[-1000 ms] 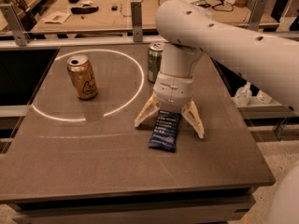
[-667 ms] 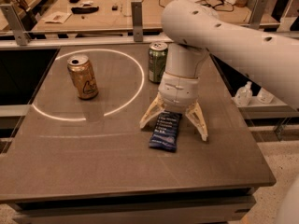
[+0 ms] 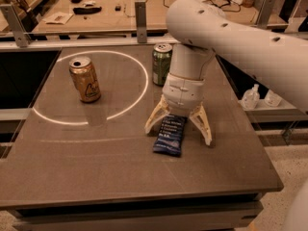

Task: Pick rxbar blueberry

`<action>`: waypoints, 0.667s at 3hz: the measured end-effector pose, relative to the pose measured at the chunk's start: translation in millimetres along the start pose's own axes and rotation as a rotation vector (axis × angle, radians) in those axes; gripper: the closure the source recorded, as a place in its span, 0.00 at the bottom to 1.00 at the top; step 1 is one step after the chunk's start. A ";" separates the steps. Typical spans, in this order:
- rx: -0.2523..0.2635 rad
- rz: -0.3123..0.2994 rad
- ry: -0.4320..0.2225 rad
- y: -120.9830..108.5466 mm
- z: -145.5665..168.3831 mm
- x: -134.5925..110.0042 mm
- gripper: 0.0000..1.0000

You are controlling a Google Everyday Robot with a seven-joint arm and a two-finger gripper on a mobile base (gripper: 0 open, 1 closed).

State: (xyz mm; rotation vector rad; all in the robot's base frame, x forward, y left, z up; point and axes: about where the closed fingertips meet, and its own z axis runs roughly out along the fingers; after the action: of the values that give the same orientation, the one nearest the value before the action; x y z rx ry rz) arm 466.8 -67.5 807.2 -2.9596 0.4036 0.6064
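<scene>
The rxbar blueberry [image 3: 170, 135], a flat dark blue foil bar with pale text, lies on the dark table [image 3: 96, 167] right of centre. My gripper [image 3: 178, 134] points down over the bar's far half, open, with one cream finger on each side of the bar. The fingertips [image 3: 206, 137] reach down near the table surface. The bar's far end is hidden under the gripper's wrist. The white arm comes in from the upper right.
A gold can [image 3: 85, 79] stands upright at the left inside a ring of light. A green can [image 3: 161, 64] stands just behind the gripper's wrist. A wooden bench with clutter lies behind a metal rail [image 3: 72, 42]. Small bottles [image 3: 250, 98] sit off the table's right side.
The gripper has shifted slightly right, astride the bar. The bar and both cans have not moved.
</scene>
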 end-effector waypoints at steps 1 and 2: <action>0.000 0.001 0.001 0.2 -0.5 0.1 0.37; -0.001 0.002 0.001 0.5 -1.0 0.0 0.38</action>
State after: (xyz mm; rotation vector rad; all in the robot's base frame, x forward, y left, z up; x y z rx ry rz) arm 467.0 -68.1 808.1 -2.9605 0.4062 0.6062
